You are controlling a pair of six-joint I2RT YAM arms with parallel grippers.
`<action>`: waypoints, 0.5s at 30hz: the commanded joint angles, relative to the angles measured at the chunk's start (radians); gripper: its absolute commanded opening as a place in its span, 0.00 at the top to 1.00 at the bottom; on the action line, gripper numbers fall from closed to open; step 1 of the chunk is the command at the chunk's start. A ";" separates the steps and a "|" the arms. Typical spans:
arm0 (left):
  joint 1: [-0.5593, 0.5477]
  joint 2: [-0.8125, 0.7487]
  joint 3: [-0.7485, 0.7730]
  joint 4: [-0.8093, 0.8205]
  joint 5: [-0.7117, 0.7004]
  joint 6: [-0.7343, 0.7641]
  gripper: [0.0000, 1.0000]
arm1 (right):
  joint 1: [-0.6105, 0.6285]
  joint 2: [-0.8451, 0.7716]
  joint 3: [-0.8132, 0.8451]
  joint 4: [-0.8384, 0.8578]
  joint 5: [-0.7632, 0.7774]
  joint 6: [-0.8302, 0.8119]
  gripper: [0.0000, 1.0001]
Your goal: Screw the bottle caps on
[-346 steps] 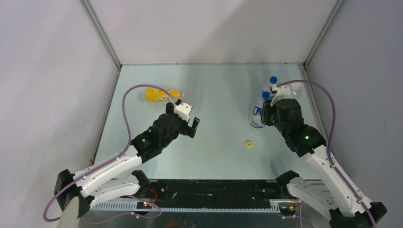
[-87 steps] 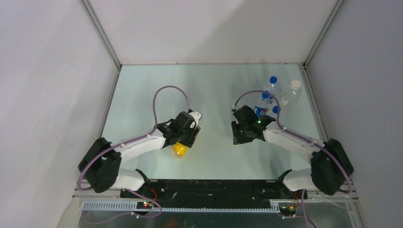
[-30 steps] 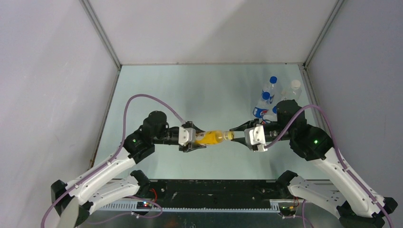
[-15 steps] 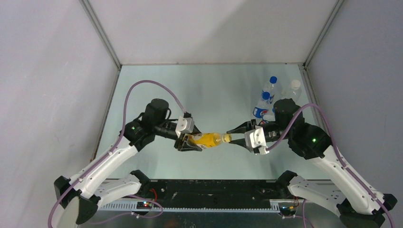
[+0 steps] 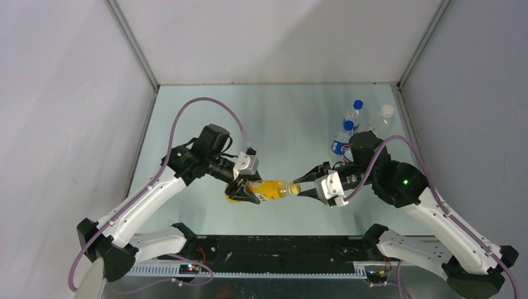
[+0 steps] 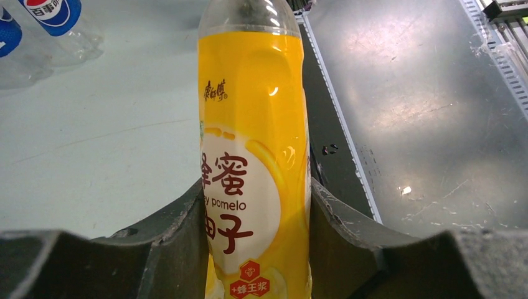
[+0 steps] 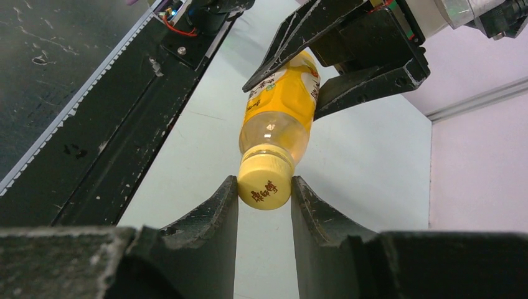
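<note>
**Yellow bottle held in the air between both arms**

I see the yellow bottle [image 5: 266,189] lying almost level above the near middle of the table [image 5: 280,118], not touching it. The left gripper [image 5: 246,190] is closed around its labelled body. In the left wrist view both fingers press against the sides of the label. The right gripper [image 7: 264,193] is closed on the yellow cap [image 7: 266,182], which sits on the bottle's neck. I cannot tell how far the cap is screwed on. At the far right of the table stand two blue-label bottles [image 5: 341,144] with blue caps [image 5: 348,124] on top. Just beside them is a clear bottle [image 5: 386,118] with a white cap.
</note>
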 commanded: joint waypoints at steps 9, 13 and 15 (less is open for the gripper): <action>-0.023 -0.195 -0.182 0.625 -0.092 -0.271 1.00 | 0.021 0.073 0.018 0.084 -0.007 0.282 1.00; -0.057 -0.250 -0.230 0.728 -0.239 -0.283 1.00 | 0.022 0.088 0.017 0.146 0.071 0.474 1.00; -0.083 -0.268 -0.257 0.778 -0.322 -0.284 1.00 | 0.023 0.097 0.017 0.171 0.116 0.587 1.00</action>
